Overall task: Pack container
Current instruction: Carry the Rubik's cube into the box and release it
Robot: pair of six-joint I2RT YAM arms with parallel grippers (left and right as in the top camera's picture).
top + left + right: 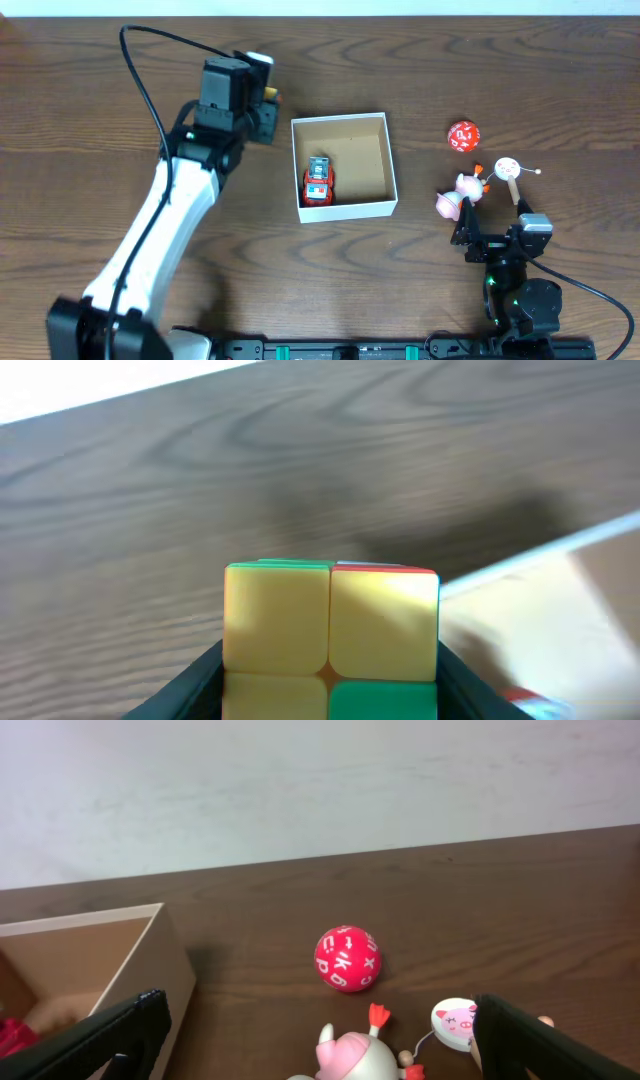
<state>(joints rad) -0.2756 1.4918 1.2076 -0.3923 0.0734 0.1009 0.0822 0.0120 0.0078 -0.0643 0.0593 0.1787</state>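
The container (348,210) is a square white-walled box with a brown inside at the table's middle. A red toy car (318,180) lies in its left half. My left gripper (262,108) is just left of the box's far left corner, shut on a yellow and green puzzle cube (330,635). The box wall shows blurred at the right of the left wrist view (520,620). My right gripper (320,1055) is open, with a pink and white pig toy (350,1055) on the table beyond its fingers, not gripped. It also shows in the overhead view (478,232).
A red ball with white letters (346,958) lies on the table beyond the pig toy. A small white pig-face disc on a stick (455,1020) lies right of the pig. The container's near wall (165,975) stands left of my right gripper.
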